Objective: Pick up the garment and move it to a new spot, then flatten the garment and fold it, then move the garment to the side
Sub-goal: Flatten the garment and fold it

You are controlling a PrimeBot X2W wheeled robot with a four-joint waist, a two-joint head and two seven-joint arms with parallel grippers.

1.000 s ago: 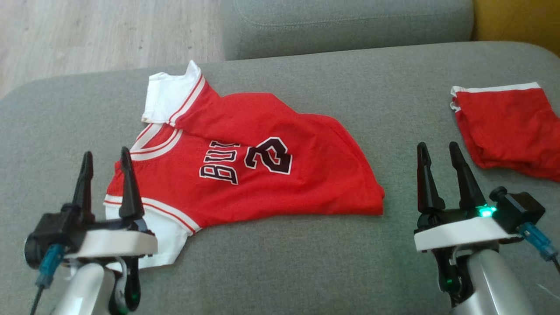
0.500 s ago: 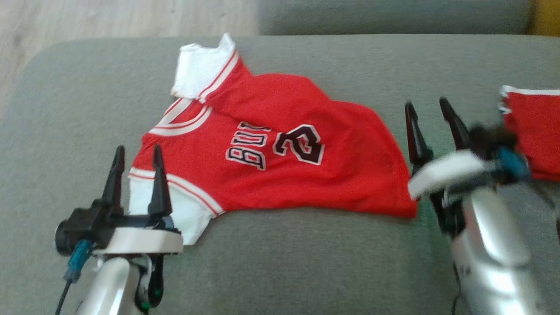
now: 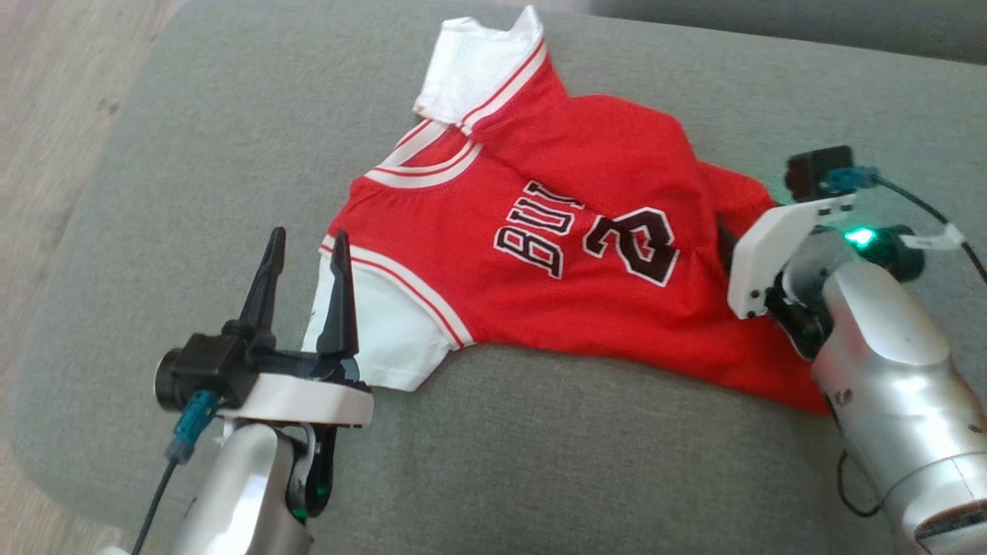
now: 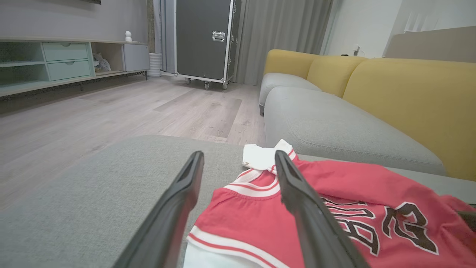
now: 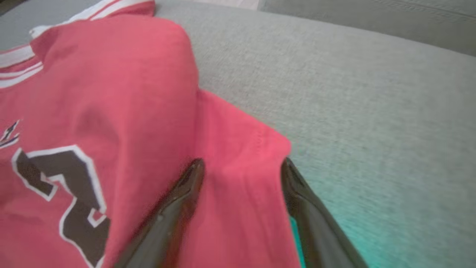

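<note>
**OPERATOR:** Where is the garment?

**GUIDE:** You will find the garment (image 3: 555, 254), a red jersey with white sleeves and a dark numeral 2, lying on the grey seat cushion (image 3: 193, 154). The collar end faces the side where the wooden floor (image 3: 38, 116) shows. The hem end lies toward the robot's right. One sleeve lies at the near edge of the cloth and the other at the far edge. Note that the far part of the body is folded over on itself, so the cloth is not flat.

**OPERATOR:** State of the left gripper?

**GUIDE:** The left gripper (image 3: 308, 233) is released, its jaws spread wide with nothing between them. It hovers at the near white sleeve (image 3: 378, 339). In the left wrist view, one finger appears over bare cushion and the other over red cloth. You cannot confirm contact with the fabric.

**OPERATOR:** And the right gripper?

**GUIDE:** The right gripper (image 5: 241, 160) is likewise released, jaws wide apart. It straddles the hem corner. In the right wrist view, one finger lies over the cloth beside the numeral and the other sits at the cloth's edge, where the cushion begins. Fabric shows between the fingers but is not pinched.
</note>
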